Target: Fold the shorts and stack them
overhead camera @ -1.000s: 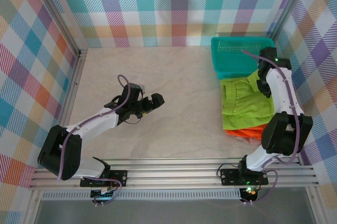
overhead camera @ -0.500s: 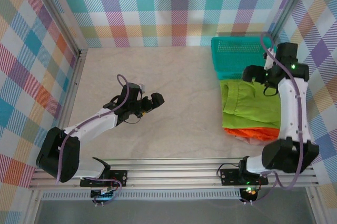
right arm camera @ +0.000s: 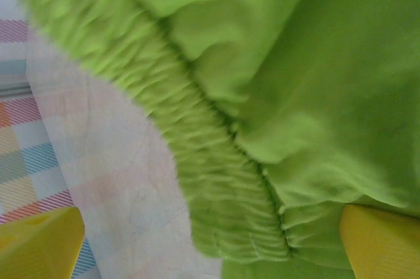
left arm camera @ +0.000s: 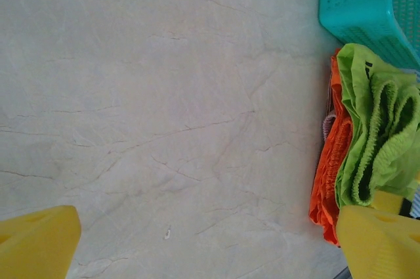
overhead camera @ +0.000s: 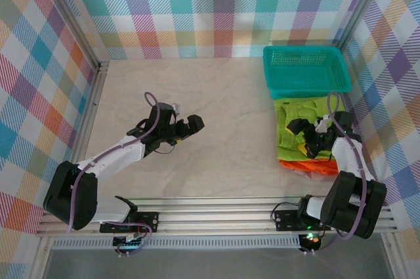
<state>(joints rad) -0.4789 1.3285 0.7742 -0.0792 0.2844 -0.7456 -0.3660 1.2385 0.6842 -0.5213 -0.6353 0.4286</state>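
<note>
A: Where does the stack of shorts (overhead camera: 287, 136) lie?
B: On the bench (overhead camera: 223, 108), just in front of the basket (overhead camera: 305, 72). The top shorts (overhead camera: 289, 111) lie on the lower shorts (overhead camera: 316, 167), whose edge shows on the side away from the basket.

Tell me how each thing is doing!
lime green shorts, lying on top of the pile
orange shorts, underneath, edge peeking out
teal basket, upright, empty
left gripper, open, over the bare table
right gripper, open, holding nothing, right by the green shorts
</note>
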